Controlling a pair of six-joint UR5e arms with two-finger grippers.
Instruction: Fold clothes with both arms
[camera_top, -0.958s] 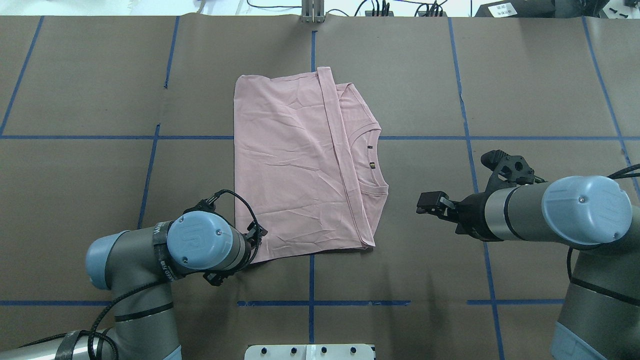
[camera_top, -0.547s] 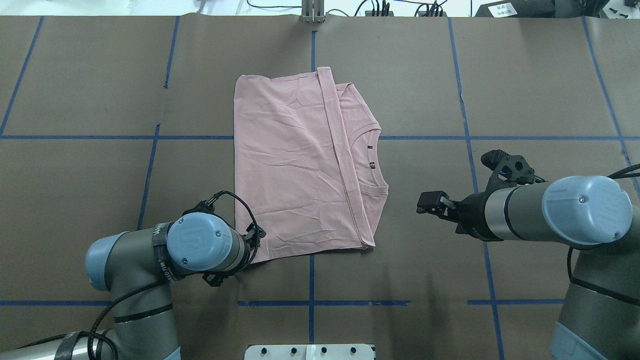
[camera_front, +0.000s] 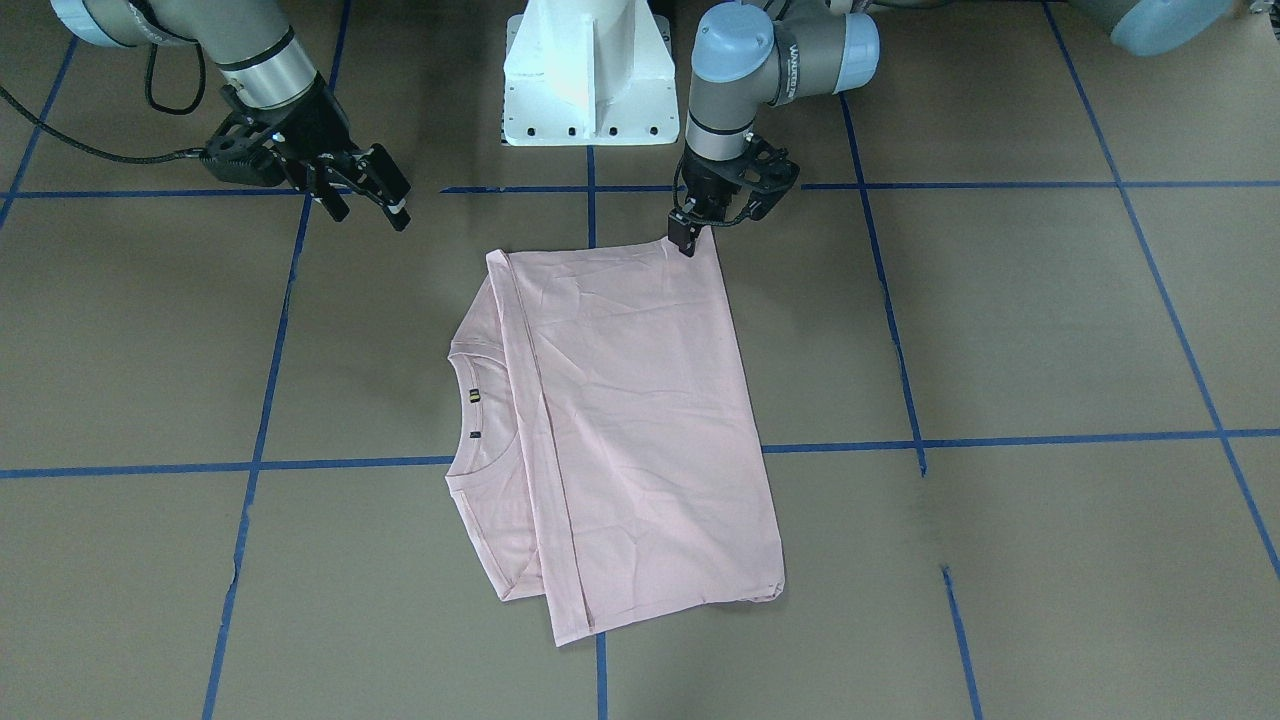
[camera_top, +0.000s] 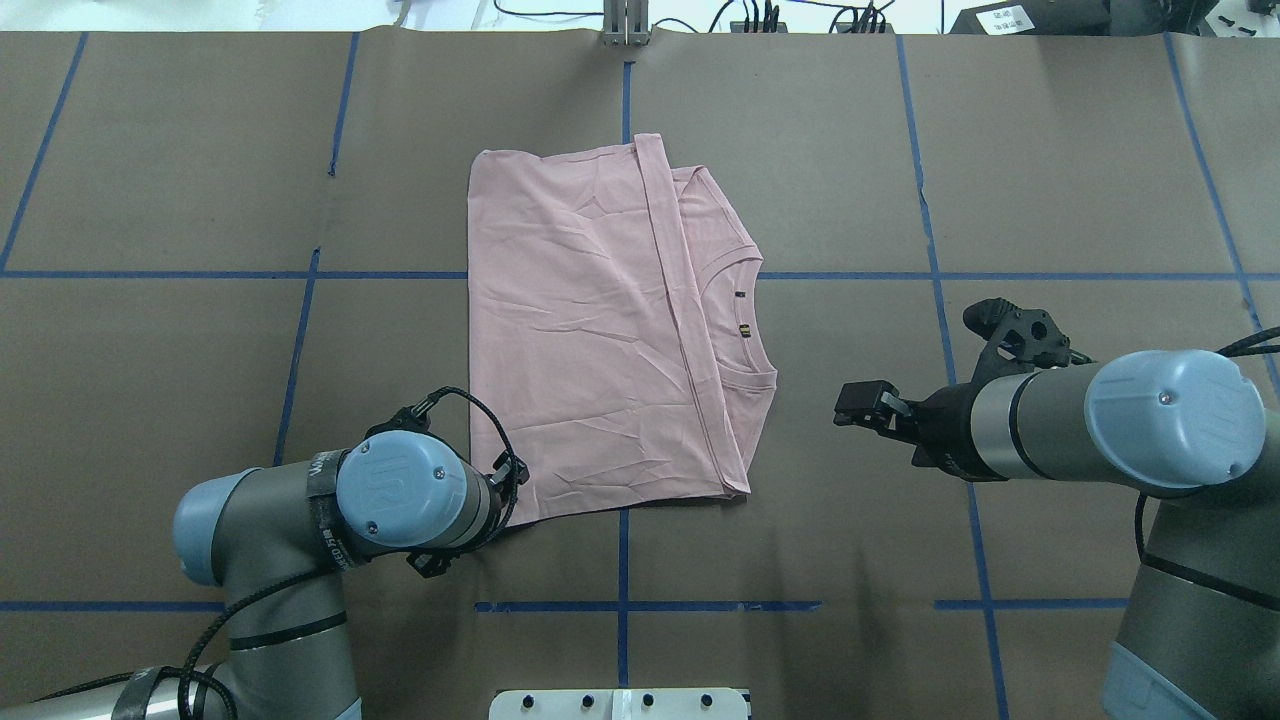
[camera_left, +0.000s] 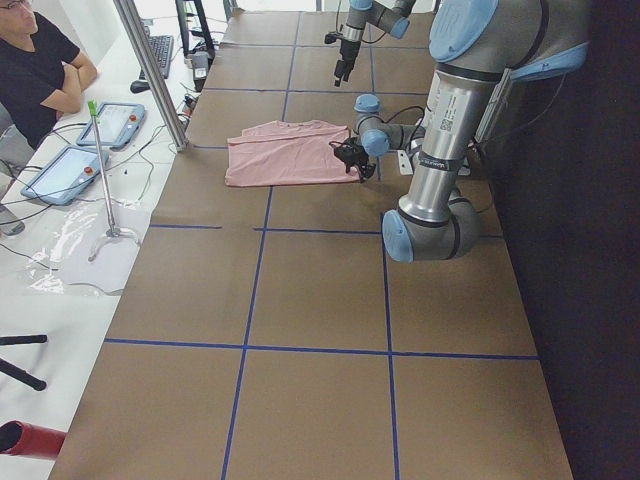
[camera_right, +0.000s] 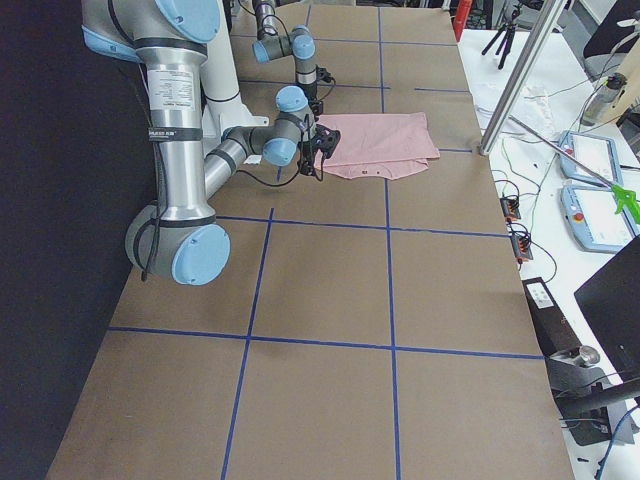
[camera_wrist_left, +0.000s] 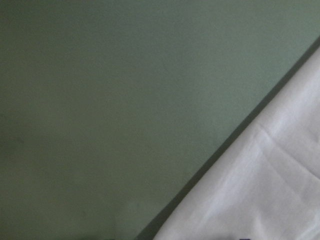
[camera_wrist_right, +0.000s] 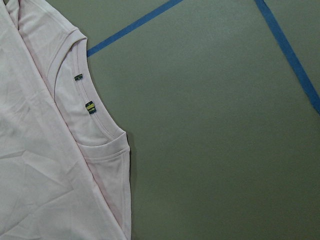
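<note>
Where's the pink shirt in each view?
Front-facing: shirt centre.
Overhead: shirt upper centre.
Exterior left: shirt upper middle, small.
Exterior right: shirt upper middle, small.
Left wrist: shirt lower-right corner.
Right wrist: shirt left side.
Landmark: left gripper at one shirt corner.

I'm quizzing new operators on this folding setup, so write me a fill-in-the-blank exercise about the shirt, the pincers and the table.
1. The T-shirt is pale ____.
2. The left pincer sits at one ____ of the shirt.
3. The collar faces the robot's ____ pincer, which hangs clear of the cloth.
4. The tape lines on the table are ____.

Missing words: pink; corner; right; blue.
</note>
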